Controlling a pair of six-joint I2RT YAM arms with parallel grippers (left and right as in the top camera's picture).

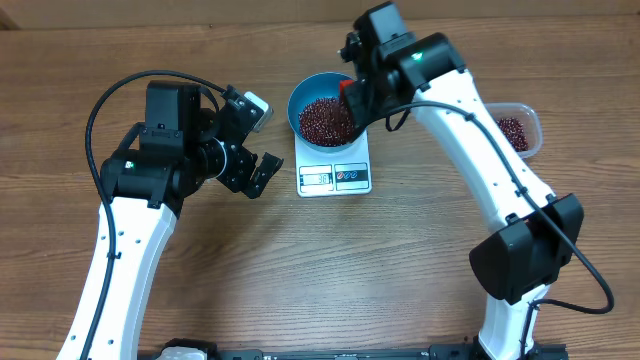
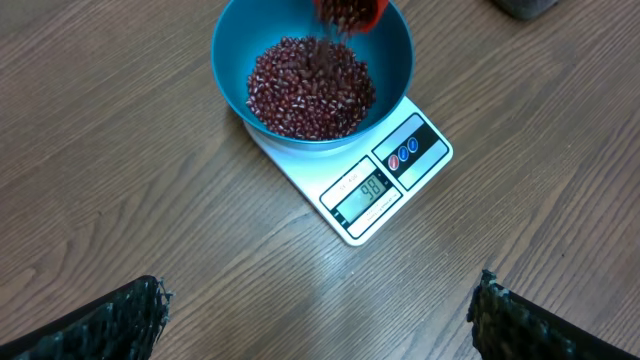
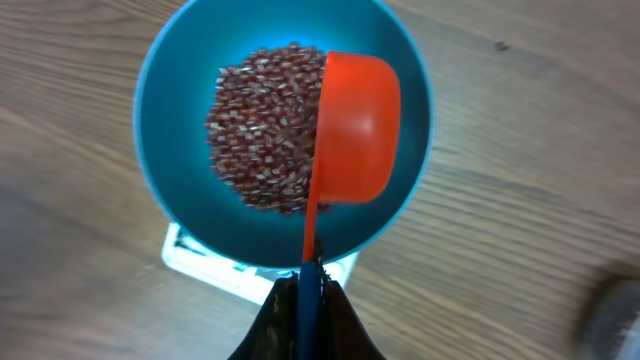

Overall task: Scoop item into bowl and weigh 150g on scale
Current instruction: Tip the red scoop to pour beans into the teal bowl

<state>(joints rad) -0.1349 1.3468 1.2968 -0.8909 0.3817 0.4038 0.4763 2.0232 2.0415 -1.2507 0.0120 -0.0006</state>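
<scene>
Right wrist view looks straight down on the beans (image 3: 265,125), a dark red-brown heap lying in the bottom of the blue bowl (image 3: 160,150). An orange scoop (image 3: 355,125) hangs over the bowl's right half, tipped onto its side with the mouth turned toward the heap. Its thin handle runs down into the right gripper (image 3: 305,285), whose fingers are clenched tight on it. From the left wrist view you can see a blurred stream of beans falling from the scoop into the bowl. The bowl sits on the back part of the white scale (image 2: 430,160), whose display (image 2: 362,190) reads 98. From overhead, the left gripper (image 1: 265,137) hangs just left of the scale, jaws spread wide and grasping nothing. Off to the right on the wooden table (image 1: 400,260), partly behind the right arm, stands a clear tub (image 1: 515,130) with more beans in it.
</scene>
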